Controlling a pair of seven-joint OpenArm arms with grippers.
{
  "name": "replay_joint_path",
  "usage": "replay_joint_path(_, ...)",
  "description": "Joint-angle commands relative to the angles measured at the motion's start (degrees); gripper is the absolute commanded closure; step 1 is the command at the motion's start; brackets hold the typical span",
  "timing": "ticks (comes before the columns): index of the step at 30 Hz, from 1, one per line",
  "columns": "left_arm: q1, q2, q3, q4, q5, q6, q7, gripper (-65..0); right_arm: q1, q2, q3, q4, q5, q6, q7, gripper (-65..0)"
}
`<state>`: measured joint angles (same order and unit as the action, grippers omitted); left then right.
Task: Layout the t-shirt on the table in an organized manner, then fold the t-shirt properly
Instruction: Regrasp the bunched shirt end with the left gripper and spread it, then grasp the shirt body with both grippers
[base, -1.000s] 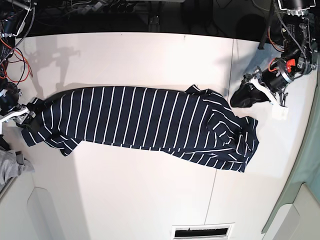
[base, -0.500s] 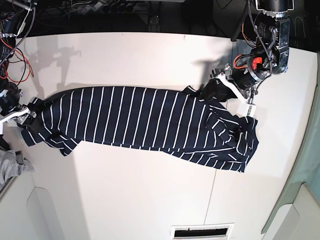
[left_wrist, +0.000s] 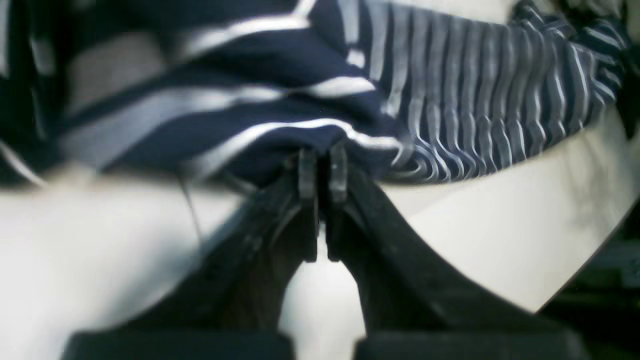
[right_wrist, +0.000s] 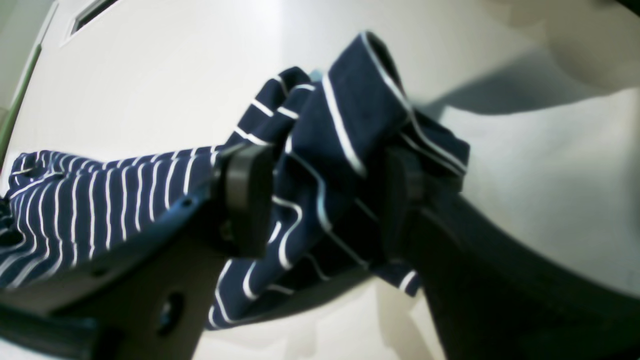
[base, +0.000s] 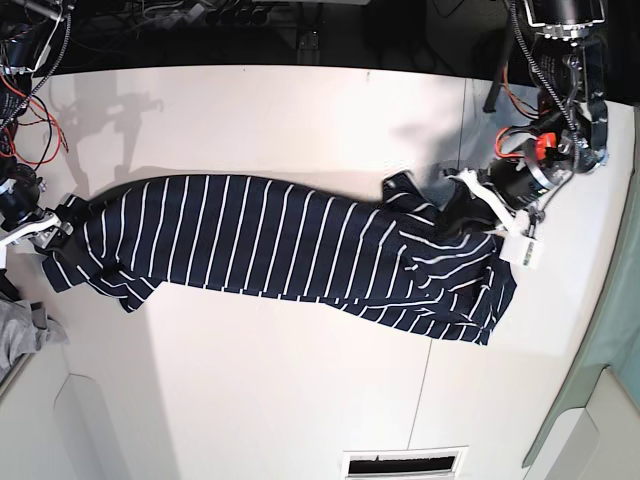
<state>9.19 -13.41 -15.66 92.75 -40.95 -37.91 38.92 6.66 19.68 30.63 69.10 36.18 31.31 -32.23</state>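
Striped cloth could slip from our left gripper (left_wrist: 318, 165), whose jaws are clenched on only a thin fold of the t-shirt (base: 290, 245) just ahead of them, if we pull hard with our right gripper (right_wrist: 320, 200) still part open around the far end, both arms low over the table (base: 250, 110).

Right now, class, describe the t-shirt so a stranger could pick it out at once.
Start at the big white table. Stretched across its middle lies the t-shirt, a long dark navy cloth with one hand at each end. Its thin white stripes set it apart from the small plain grey cloth at the table's edge.
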Motion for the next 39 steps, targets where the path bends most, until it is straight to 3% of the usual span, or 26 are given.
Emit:
replay_joint_path(1, 1.6, -2.1, -1.44, 4.0, -2.38, -0.48, -0.98, 0.0, 1.09, 1.09, 0.26, 0.9, 1.09, 0.46, 1.14, -32.3)
replay_joint_path(6, 10.8, -7.54, -6.78, 18.14, -8.28, -0.52, 2.67, 0.0, 1.09, 1.09, 0.26, 0.9, 1.11, 0.46, 1.18, -32.3)
replay_joint_path(9, 14.82, -8.09, -8.72, 24.68, -11.8, -1.05, 5.99, 0.0, 1.09, 1.09, 0.26, 0.9, 1.14, 0.46, 1.9, -32.3)
replay_joint_path(13, 18.84, -7.54, -8.46, 26.25, -13.92, -2.09, 6.01, 0.0, 1.09, 1.07, 0.26, 0.9, 1.11, 0.46, 1.88, -32.3)
replay_joint_path(17, 21.77, -6.6, -7.8, 26.01, -14.03, -2.09, 6.4, -24.2, 1.11, 1.09, 0.26, 0.9, 1.11, 0.44, 2.03, -32.3)
replay_joint_path(19, 22.29, -6.4, -7.8, 25.99, -14.01, -2.09, 6.38, -31.3, 1.14, 1.09, 0.26, 0.9, 1.14, 0.44, 2.08, -32.3)
replay_joint_path(30, 18.93, -6.47, -13.9, 26.01, -14.36, -2.09, 5.6, -31.4, 3.23, 1.07, 0.17, 0.87, 0.42, 0.42, 7.17, -32.3)
replay_joint_path(34, 16.46, -6.64, -13.25, 24.79, -11.63, -2.09, 3.23, -31.4, 5.66, 1.07, -1.42, 0.76, -3.06, 0.39, 7.58, -32.3)
replay_joint_path(36, 14.97, -6.67, -11.69, 22.03, -9.16, -0.44, 1.86, -31.4, 7.1, 1.05, -4.09, 0.42, -6.01, 0.15, 9.09, -32.3)
replay_joint_path(39, 11.37, -6.75, -7.87, 14.51, -7.06, 0.92, 1.38, -31.4, 10.27, 1.09, -10.75, -2.73, -13.05, -3.02, 11.69, -32.3)
